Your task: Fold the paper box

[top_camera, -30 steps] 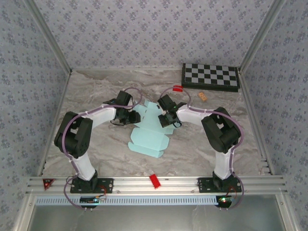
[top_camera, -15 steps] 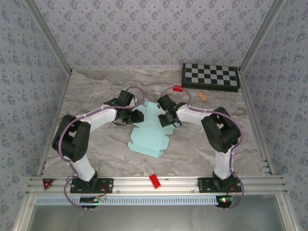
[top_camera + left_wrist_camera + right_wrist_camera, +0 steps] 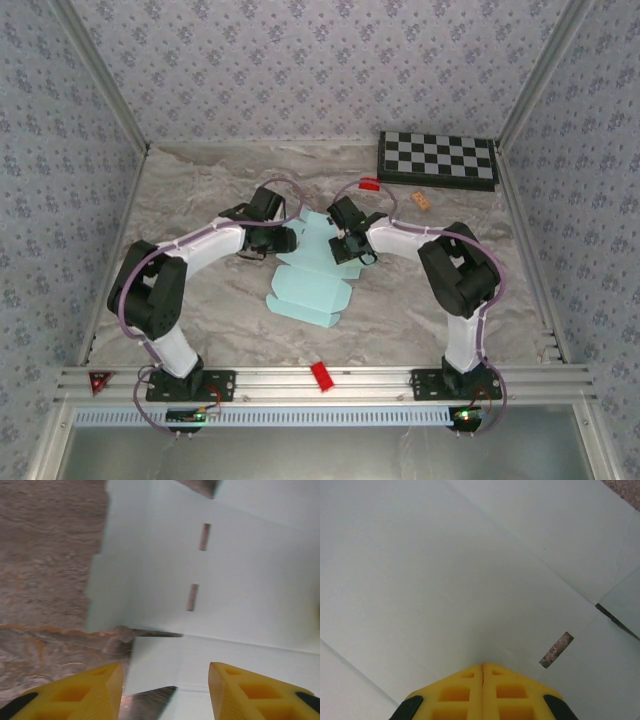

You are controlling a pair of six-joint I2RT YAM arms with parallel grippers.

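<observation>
Two grippers meet over the paper box (image 3: 308,290), a pale-blue die-cut sheet lying flat mid-table (image 3: 190,200). The left gripper (image 3: 165,677) hangs half-open above its left edge, gripping nothing. The right gripper (image 3: 482,669), fingers closed together, points down at its far-right panel.

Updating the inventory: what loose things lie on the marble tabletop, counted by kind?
paper box: 1
checkerboard: 1
small red piece: 1
small tan block: 1
Total: 4
</observation>
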